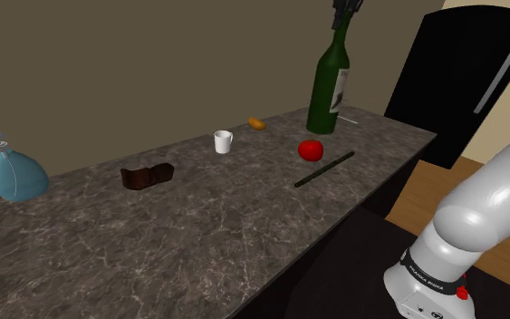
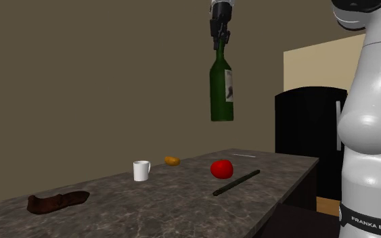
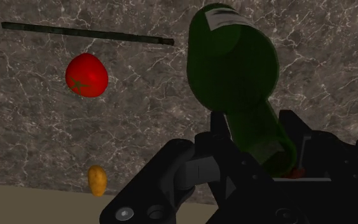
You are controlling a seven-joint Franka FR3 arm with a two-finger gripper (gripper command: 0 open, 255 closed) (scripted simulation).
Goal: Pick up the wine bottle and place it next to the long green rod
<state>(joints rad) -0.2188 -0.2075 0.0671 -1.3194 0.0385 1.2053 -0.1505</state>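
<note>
A dark green wine bottle (image 1: 328, 86) with a pale label hangs upright well above the counter (image 2: 221, 88). My black gripper (image 1: 341, 20) is shut on its neck from above (image 2: 220, 34). In the wrist view the bottle (image 3: 234, 70) runs away from my gripper (image 3: 279, 159), clasped between the fingers. The long green rod (image 1: 324, 169) lies flat on the dark marbled counter, near its front edge (image 2: 236, 182). It sits below and forward of the bottle (image 3: 85, 33).
A red tomato (image 1: 310, 149) rests beside the rod (image 3: 86, 74). Farther along the counter (image 1: 198, 236) are a white mug (image 1: 223, 141), a small orange item (image 1: 257, 123), a brown object (image 1: 147, 176) and a blue spray bottle (image 1: 13, 169). A black fridge (image 1: 466, 77) stands past the counter's end.
</note>
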